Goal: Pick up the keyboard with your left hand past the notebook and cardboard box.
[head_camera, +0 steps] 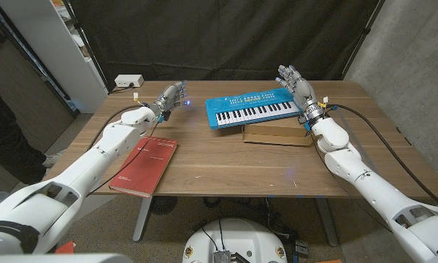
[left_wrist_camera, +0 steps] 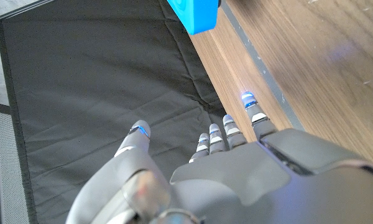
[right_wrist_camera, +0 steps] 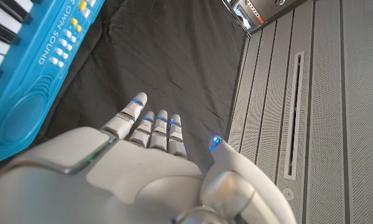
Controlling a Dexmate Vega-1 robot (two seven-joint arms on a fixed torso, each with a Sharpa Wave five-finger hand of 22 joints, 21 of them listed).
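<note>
Pickup not done: keyboard (head_camera: pixel 252 107) rests on the cardboard box (head_camera: pixel 277 134). Left hand (head_camera: pixel 169 96) open, empty, past the notebook (head_camera: pixel 144 165) (keyboard's left end near). Reach and grasp remain.

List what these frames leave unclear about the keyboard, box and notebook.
- Cardboard box: head view, mostly covered by the keyboard.
- Keyboard: both wrist views cut it at the edge.
- Notebook: cover text too small in the head view.

keyboard (head_camera: pixel 252 108): glossy plastic; table (head_camera: pixel 226 164): smooth wood; box (head_camera: pixel 277 134): matt cardboard
</note>
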